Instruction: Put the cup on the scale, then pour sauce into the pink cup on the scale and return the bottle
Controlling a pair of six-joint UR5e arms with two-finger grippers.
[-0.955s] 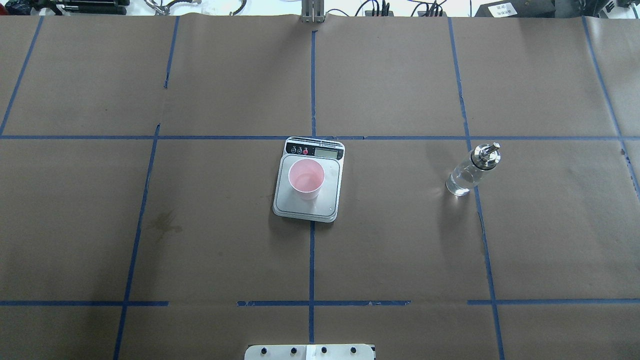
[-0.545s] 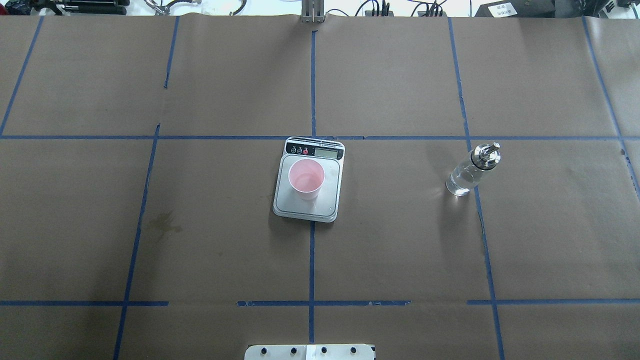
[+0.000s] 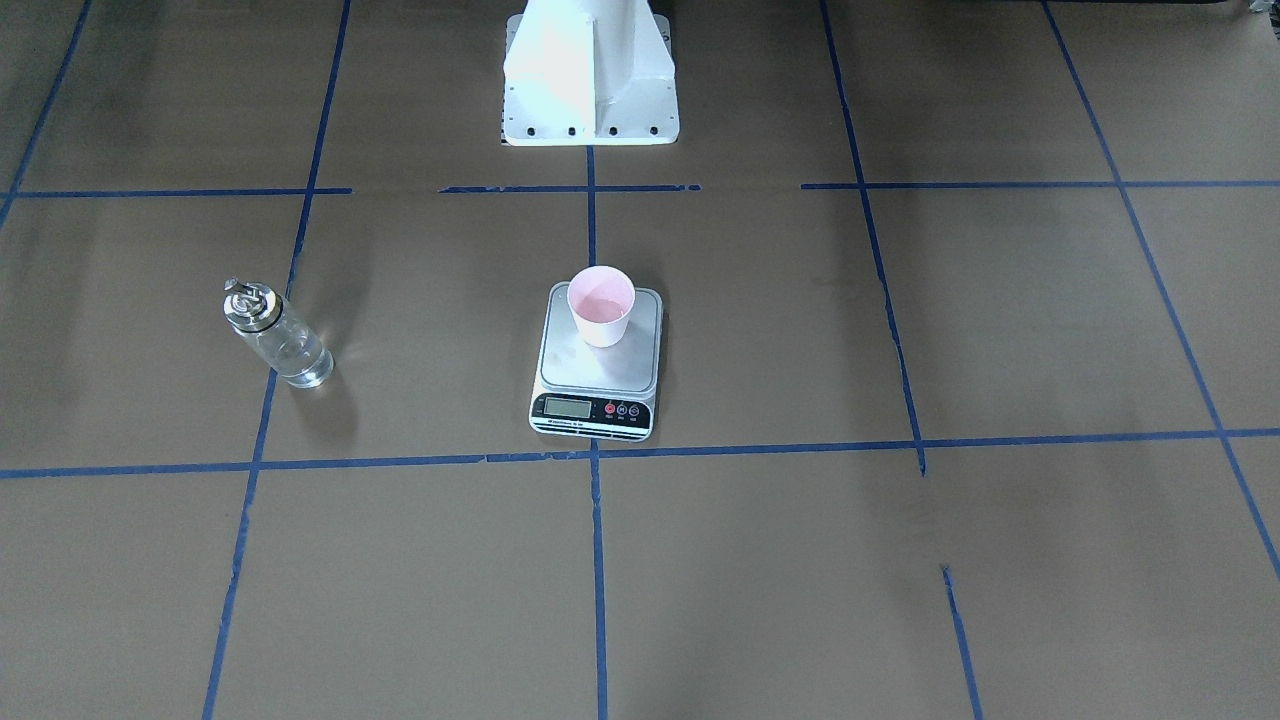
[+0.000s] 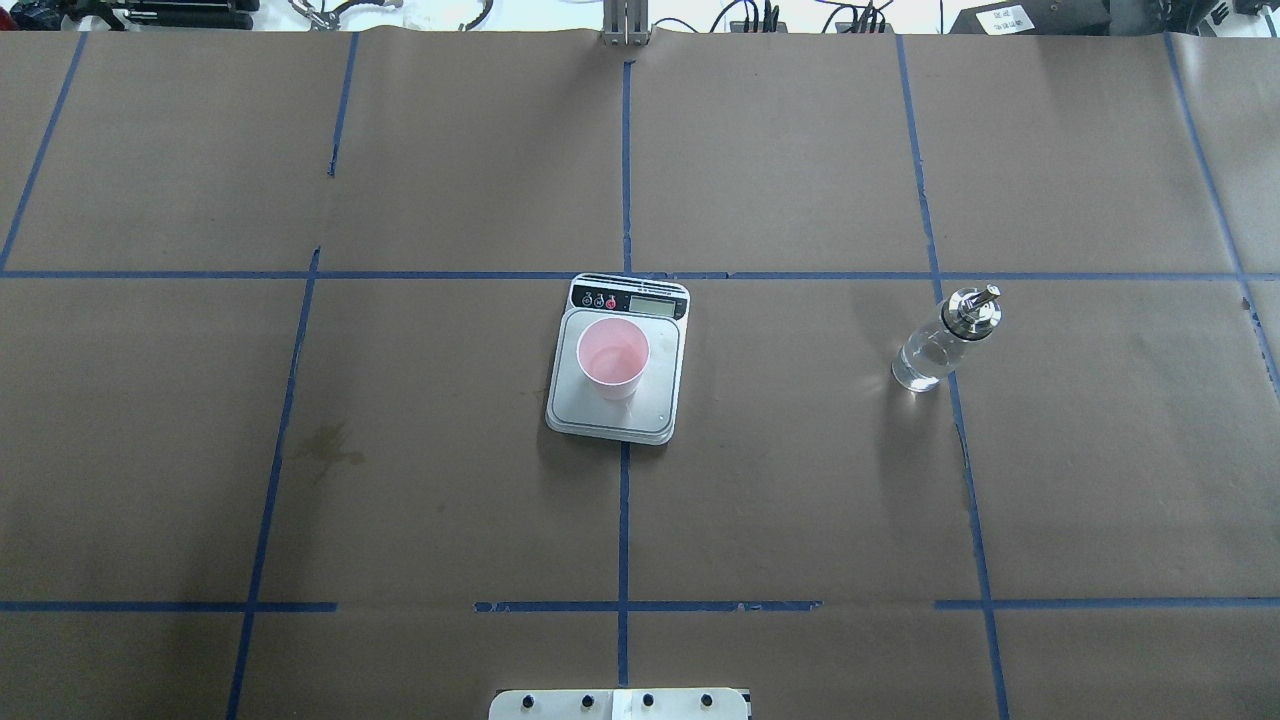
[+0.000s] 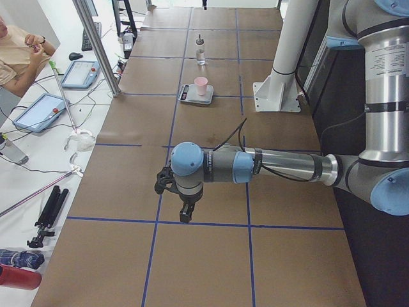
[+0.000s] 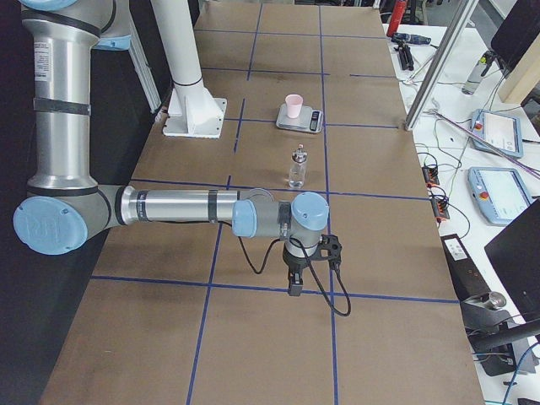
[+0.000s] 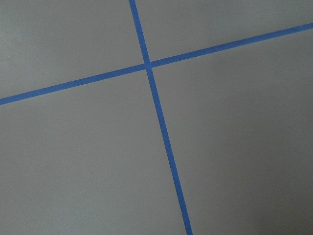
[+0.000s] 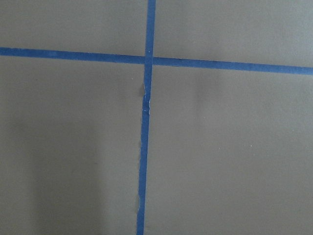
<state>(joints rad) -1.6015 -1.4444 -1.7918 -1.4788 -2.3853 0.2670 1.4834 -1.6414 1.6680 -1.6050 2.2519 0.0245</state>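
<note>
The pale pink cup (image 4: 612, 360) stands upright on the scale (image 4: 620, 418) at the table's middle, also in the front view, cup (image 3: 601, 305) on scale (image 3: 598, 375). The clear bottle (image 4: 935, 345) with its silver spout cap stands upright on the table to the right, holding clear sauce; in the front view the bottle (image 3: 280, 340) is at the left. My left gripper (image 5: 185, 214) shows only in the exterior left view, far from both; I cannot tell its state. My right gripper (image 6: 294, 285) shows only in the exterior right view, short of the bottle (image 6: 297, 166); I cannot tell its state. Both wrist views show only paper and tape.
Brown paper with blue tape lines covers the table. The white robot pedestal (image 3: 590, 80) stands at the near edge. A dark stain (image 4: 325, 445) lies left of the scale. A side bench with tablets (image 5: 38, 112) and a seated person (image 5: 16, 51) is beyond the far edge.
</note>
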